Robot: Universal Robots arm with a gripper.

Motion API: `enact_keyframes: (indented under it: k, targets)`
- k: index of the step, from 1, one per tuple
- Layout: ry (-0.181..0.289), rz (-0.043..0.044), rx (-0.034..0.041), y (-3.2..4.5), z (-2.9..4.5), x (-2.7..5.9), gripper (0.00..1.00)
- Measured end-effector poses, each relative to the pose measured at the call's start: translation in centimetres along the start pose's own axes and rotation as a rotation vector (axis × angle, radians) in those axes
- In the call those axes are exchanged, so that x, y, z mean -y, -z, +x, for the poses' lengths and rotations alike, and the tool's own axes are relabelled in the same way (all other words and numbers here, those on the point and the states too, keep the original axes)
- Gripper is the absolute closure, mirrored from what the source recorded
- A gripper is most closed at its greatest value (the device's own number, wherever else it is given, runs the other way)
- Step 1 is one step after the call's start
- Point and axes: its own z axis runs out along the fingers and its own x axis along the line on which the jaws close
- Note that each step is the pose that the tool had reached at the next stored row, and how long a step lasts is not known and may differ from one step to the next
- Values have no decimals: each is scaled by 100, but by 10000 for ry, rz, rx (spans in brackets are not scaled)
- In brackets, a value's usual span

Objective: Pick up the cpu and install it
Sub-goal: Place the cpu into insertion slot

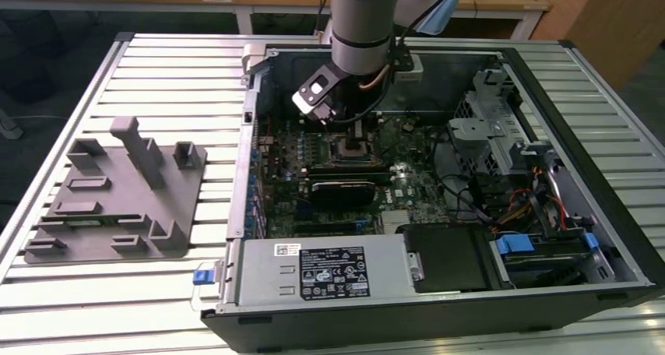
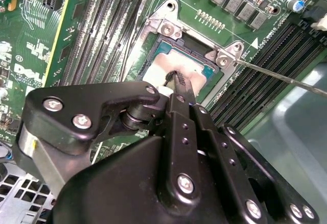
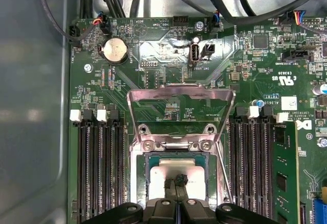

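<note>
You're hovering the gripper straight over the cpu. Its fingers are pinching together with nothing between them, and I can't tell whether the tips are touching the silver top or sitting just clear of it. The cpu is lying flat in the socket, toward the far side of the motherboard, directly beneath the tips. Being square, it has no long axis. Its edges are running parallel to the socket frame, and the load plate is standing open.
</note>
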Motion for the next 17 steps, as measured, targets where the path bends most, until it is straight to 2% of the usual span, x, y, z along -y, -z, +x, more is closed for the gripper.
enact_keyframes:
  k: [13,16,17]
  targets:
    - [0,1,2,-22,-1,1,89]
    - [-1,-15,-26,9,4,-3,89]
    - [-1,-6,-11,38,3,-3,89]
